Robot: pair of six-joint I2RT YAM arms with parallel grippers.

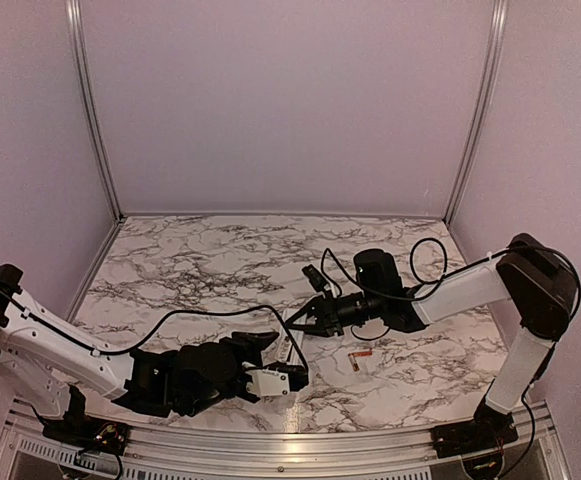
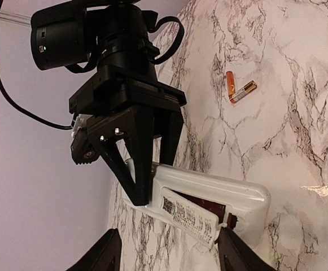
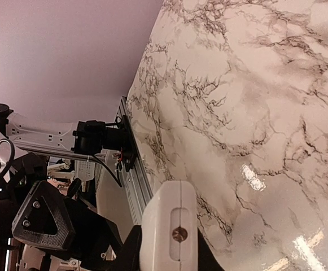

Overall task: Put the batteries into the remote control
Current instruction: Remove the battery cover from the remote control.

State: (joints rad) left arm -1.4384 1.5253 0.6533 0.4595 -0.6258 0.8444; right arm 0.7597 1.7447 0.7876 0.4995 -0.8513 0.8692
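While the left gripper (image 1: 275, 364) has its fingers part open beside the small white rectangular plastic remote control (image 2: 244, 197), near the front edge of the glossy grey-veined marble-pattern tabletop (image 1: 200, 260), the right gripper (image 2: 151, 182) has its black angular fingers down on the handset's end. That claw is clamped on the plastic; the right wrist view shows a rounded white end between its fingers.

The remote lies back-side up. A dark reddish battery recess (image 2: 206, 204) shows beside a tilted white printed label panel (image 2: 183, 217) (possibly the cover, half lifted). So I judge the step in hand to be exposing the compartment, with loading not yet begun.

The 2 slim coppery-orange batteries with dark ends (image 2: 238, 90) lie on the table well apart from the remote, to its right, set in a narrow V with 1 end of each close together.

Next, the left claw must open while the right keeps its hold; the cells come later. These smooth cylinders could roll on the slick surface, so a centred pinch and correct polarity matter.
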